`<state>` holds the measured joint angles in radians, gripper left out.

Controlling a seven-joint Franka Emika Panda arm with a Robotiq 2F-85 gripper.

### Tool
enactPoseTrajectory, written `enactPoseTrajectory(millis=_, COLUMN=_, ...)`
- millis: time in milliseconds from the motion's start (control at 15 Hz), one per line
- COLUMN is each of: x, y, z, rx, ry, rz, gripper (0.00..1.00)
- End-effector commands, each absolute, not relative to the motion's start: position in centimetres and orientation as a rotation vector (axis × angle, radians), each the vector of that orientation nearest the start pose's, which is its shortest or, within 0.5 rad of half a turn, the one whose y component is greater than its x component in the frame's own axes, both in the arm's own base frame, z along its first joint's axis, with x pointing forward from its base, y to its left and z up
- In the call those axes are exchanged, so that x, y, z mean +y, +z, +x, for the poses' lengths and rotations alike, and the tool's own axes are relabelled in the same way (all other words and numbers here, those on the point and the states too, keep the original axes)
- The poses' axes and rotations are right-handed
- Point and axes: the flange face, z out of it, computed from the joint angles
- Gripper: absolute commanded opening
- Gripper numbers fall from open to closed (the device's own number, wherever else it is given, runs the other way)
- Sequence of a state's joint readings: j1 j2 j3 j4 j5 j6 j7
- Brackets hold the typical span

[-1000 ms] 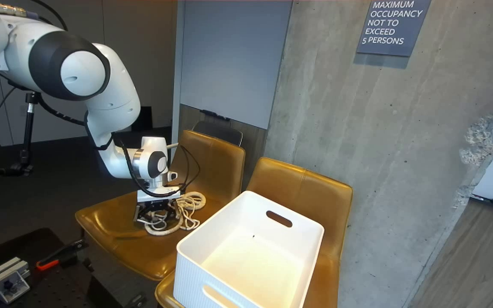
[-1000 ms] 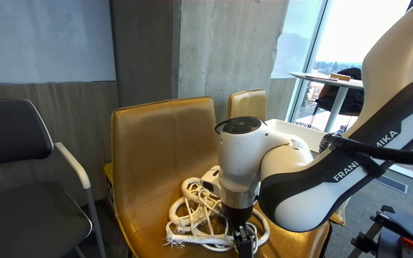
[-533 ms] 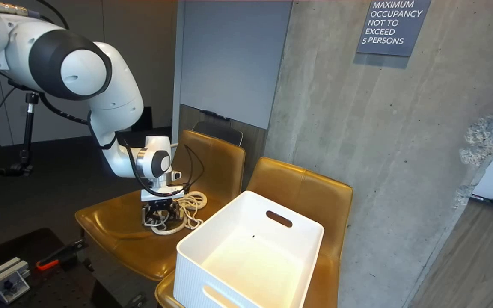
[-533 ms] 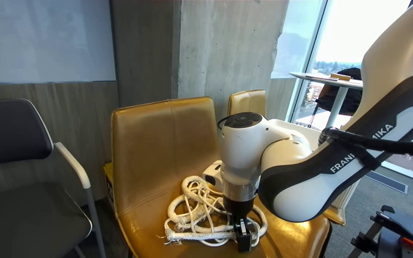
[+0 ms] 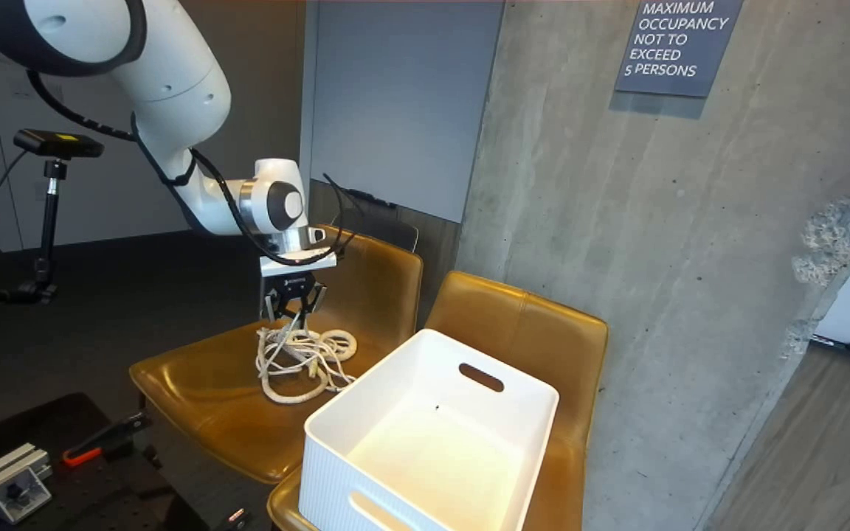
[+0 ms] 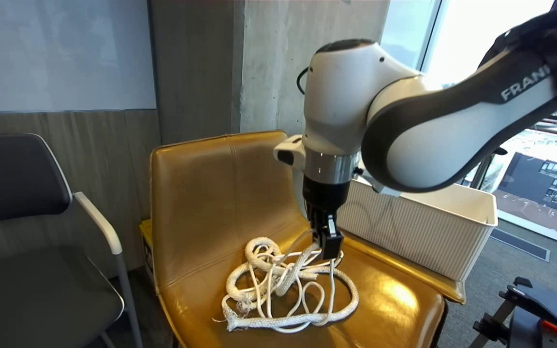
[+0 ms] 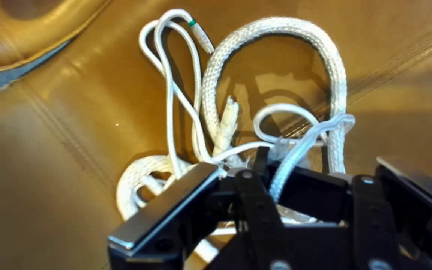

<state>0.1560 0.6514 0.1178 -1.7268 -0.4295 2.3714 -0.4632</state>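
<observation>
A tangle of white rope, thick braided lengths with thinner cord among them, lies on a tan leather chair in both exterior views (image 5: 288,399) (image 6: 307,319). Above the chair seat my gripper (image 5: 301,317) (image 6: 328,249) is shut on the white rope, and strands run from its fingertips down to the pile. In the wrist view, a pale cord loops up and passes between the dark fingers of the gripper (image 7: 270,161). Below it the thick rope (image 7: 338,82) curves over the seat. The exact pinch point is partly hidden by the fingers.
A white ribbed bin (image 5: 432,450) (image 6: 414,237) rests on a neighbouring tan chair (image 5: 528,317). A grey armchair (image 6: 41,290) stands to one side. A dark table (image 5: 85,487) holds an orange-and-black tool (image 5: 84,456). A camera on a stand (image 5: 60,144) is behind the arm.
The gripper has closed on the rope and risen clear of the chair seat, drawing some strands upward. Most of the tangle still lies on the seat.
</observation>
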Motion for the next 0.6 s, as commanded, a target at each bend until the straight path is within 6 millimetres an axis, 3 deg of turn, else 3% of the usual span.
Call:
enactPoseTrajectory(millis=0, x=15.6, y=30.3, z=64.2, rx=-1.699, ry=-0.032, rz=-2.978, gripper=0.00)
enactPoseTrajectory(millis=267, x=13.3, y=41.2, z=65.0, rx=-1.722, ry=-0.164, rz=-3.067, gripper=0.00)
enactPoseTrajectory(millis=533, x=8.8, y=51.8, z=65.5, rx=-1.648, ry=-0.292, rz=-3.151, gripper=0.00)
